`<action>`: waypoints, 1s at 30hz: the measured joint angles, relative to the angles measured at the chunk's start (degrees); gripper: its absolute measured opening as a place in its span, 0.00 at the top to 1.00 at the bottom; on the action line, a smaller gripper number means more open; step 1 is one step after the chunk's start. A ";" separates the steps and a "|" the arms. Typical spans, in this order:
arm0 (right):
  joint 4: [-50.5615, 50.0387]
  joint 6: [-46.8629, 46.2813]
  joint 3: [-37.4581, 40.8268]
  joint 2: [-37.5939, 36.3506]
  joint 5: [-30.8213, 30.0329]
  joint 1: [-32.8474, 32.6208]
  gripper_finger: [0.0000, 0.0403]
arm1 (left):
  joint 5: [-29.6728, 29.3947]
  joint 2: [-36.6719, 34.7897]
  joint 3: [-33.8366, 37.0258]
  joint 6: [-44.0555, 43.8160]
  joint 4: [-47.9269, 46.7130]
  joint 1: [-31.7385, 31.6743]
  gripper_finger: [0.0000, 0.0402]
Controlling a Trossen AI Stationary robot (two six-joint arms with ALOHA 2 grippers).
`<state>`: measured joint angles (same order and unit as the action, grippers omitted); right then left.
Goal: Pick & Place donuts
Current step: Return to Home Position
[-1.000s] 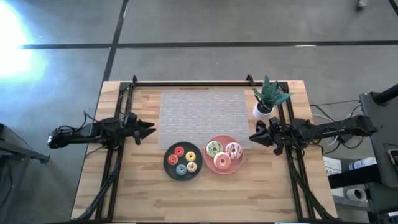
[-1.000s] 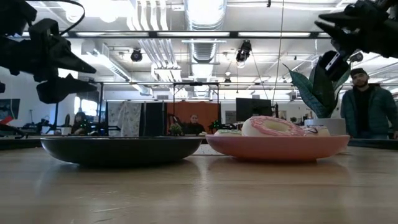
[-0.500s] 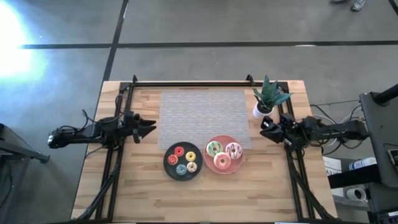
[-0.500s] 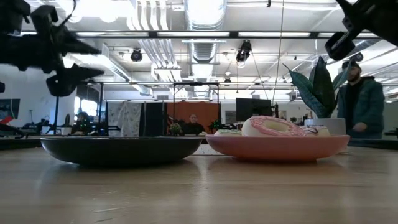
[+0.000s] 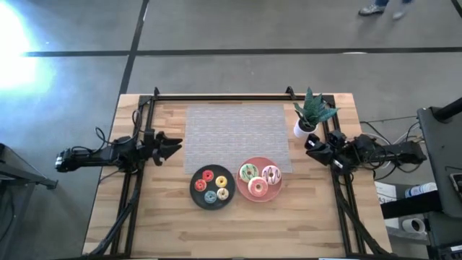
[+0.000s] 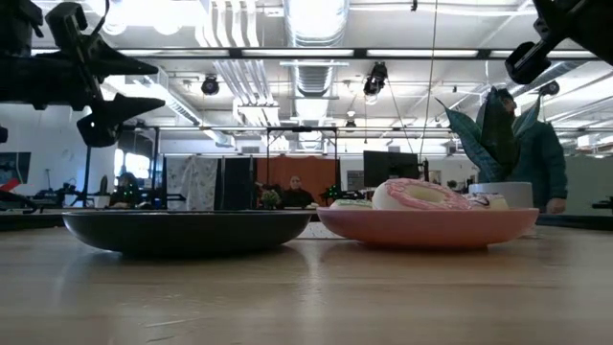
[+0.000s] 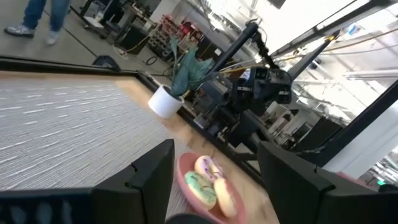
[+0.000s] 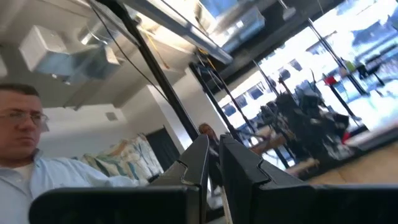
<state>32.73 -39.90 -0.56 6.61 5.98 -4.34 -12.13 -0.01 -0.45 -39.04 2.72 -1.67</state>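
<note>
Since the right gripper (image 5: pixel 310 144) is closed on nothing, homing needs only a smooth pull-back clear of the potted plant (image 5: pixel 305 128) beside it; ahead, the donuts (image 5: pixel 258 188) rest on the pink plate (image 5: pixel 260 200) and black plate (image 5: pixel 192 186), the left gripper (image 5: pixel 172 148) open and empty beyond.

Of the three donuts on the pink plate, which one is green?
The green donut, on the pink plate's side toward the black plate; the striped donut and pink donut lie farther off.
</note>
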 joint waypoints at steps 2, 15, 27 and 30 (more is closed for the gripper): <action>0.10 0.00 0.00 -1.80 0.00 0.00 0.92 | -0.02 0.00 0.00 0.01 0.07 0.06 0.49; 0.51 0.00 -0.02 -6.63 -0.02 0.02 0.92 | -0.14 0.00 0.04 0.00 0.07 1.48 0.49; 0.51 -0.02 -0.02 -6.63 -0.02 1.55 0.92 | -0.16 0.11 0.09 0.00 0.00 1.79 0.49; 0.51 0.00 -0.02 -6.63 -0.04 2.13 0.92 | -0.16 0.13 0.09 0.01 -0.02 1.79 0.49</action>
<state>33.23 -39.90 -0.58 -0.01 5.93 -2.21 -12.29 0.12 -0.36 -39.04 2.70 0.12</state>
